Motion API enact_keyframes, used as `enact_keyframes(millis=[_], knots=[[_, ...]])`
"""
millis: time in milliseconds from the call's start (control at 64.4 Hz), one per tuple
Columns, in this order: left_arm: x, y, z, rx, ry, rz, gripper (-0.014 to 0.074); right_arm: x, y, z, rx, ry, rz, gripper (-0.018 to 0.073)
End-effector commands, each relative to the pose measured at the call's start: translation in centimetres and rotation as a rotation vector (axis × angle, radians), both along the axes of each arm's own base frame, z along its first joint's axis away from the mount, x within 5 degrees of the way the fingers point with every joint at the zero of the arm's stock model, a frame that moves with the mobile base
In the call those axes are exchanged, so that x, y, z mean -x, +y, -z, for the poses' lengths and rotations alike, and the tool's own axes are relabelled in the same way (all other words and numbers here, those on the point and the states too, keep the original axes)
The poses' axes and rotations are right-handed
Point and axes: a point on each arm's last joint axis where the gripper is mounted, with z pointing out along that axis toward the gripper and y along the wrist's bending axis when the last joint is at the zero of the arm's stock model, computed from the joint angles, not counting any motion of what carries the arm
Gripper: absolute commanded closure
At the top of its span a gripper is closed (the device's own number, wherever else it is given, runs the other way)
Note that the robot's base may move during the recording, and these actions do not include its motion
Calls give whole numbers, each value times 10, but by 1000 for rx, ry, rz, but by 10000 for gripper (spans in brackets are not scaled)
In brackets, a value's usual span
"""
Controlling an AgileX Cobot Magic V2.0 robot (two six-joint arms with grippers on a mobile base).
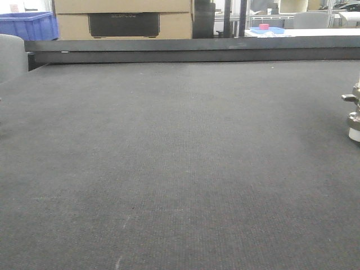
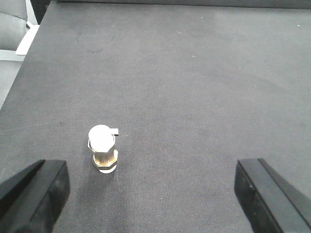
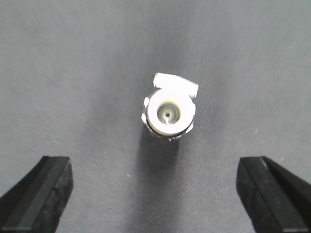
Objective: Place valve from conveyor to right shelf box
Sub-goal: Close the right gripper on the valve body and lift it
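The valve (image 3: 168,111) stands upright on the conveyor (image 1: 169,169), resting on the dark woven belt with nothing gripping it. The front view catches it only at the far right edge of the frame, partly cut off. The right claw (image 3: 155,194) hangs directly above it with jaws spread wide. The valve sits about midway between the two black fingers (image 3: 43,194), clear of both, with its side stub pointing toward the top of that view. The left claw (image 2: 150,199) is likewise spread wide and holds nothing. In its view the valve sits ahead of the jaws, nearer the left-hand finger and untouched. A black rail (image 1: 191,48) edges the belt's far side. Beyond it are cardboard boxes (image 1: 124,17) and a blue crate (image 1: 28,25).
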Motion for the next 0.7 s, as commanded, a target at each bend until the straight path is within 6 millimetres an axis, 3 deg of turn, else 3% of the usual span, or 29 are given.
enact_keyframes(millis=[0,357,683], knots=[[0,-1,-3,5,-16,9,9,-15,-1,14,43,56,-7,-9],[1,-1,-3,5,-14,9,9,-62,0,75,60,166,10,-9],[1,-1,-2,5,0,10,9,-82,-2,111,57,208,25,-9]])
